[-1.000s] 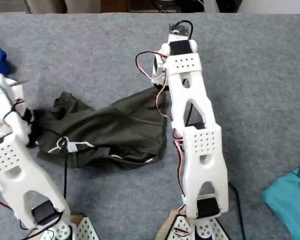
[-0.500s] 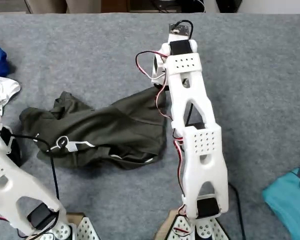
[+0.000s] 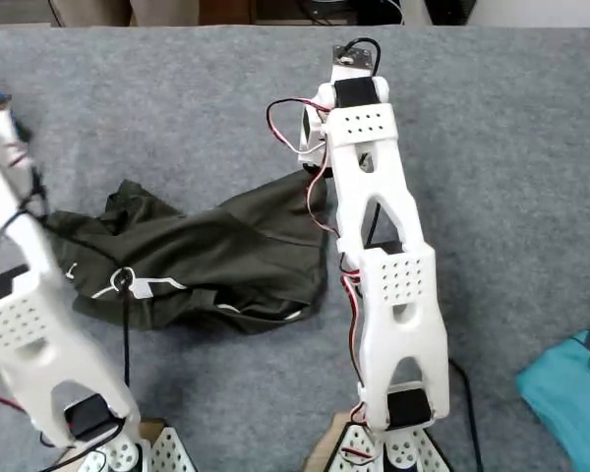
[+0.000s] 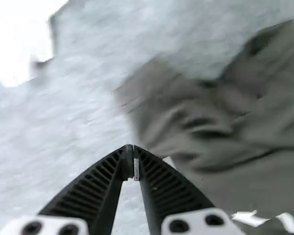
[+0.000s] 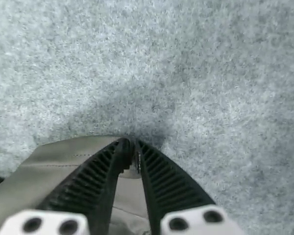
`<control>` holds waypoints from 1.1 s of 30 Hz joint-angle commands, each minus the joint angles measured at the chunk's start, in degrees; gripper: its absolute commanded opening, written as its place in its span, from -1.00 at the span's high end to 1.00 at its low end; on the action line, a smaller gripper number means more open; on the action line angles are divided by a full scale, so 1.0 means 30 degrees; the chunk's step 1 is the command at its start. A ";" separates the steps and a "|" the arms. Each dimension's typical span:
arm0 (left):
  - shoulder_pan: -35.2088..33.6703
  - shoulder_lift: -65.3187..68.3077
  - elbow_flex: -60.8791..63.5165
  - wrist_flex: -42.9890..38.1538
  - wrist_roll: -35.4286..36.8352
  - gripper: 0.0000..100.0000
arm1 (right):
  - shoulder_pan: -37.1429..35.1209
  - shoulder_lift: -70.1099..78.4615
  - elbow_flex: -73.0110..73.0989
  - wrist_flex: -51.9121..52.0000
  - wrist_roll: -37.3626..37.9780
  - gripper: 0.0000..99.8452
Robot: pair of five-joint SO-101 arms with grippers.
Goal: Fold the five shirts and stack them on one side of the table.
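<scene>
The shirt [image 3: 226, 256] looked limp and light, best pinched at corners. Its edge sat clamped in the right fingers [image 5: 105, 174]; the left fingers [image 4: 100, 188] were together, empty.

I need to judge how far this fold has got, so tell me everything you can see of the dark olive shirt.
The dark olive shirt looks like soft, thin cloth with a few small white markings. It is not folded. It lies crumpled on the grey table between the two arms, bunched in wrinkles towards its left end. The right gripper is shut on the hem at its far right corner.
</scene>
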 commanded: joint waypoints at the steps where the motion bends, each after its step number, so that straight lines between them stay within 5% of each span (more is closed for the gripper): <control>1: 0.1407 0.1099 -0.1465 -0.0469 0.2051 0.95 | 0.0249 -0.0073 -0.0806 0.0117 -0.0117 0.99; 10: 0.0498 0.6168 -0.5597 0.0000 0.4571 0.38 | 0.0190 0.0073 -0.0777 0.0029 -0.0117 0.99; 13: 0.0381 0.6520 -0.5773 0.0234 0.4513 0.51 | 0.0190 0.0718 -0.0952 -0.0088 -0.0117 0.99; 17: 0.0117 0.6579 -0.5773 0.0234 0.4132 0.96 | 0.0190 0.1275 -0.0952 -0.0498 -0.0117 0.99; 25: -0.1201 0.6081 -0.5333 0.0293 0.3927 0.96 | 0.0161 0.1216 -0.0982 -0.0469 -0.0147 0.99; 33: -0.2286 0.0425 0.0147 0.0293 -0.1612 0.96 | -0.0249 0.1304 -0.3385 0.1465 -0.0147 0.99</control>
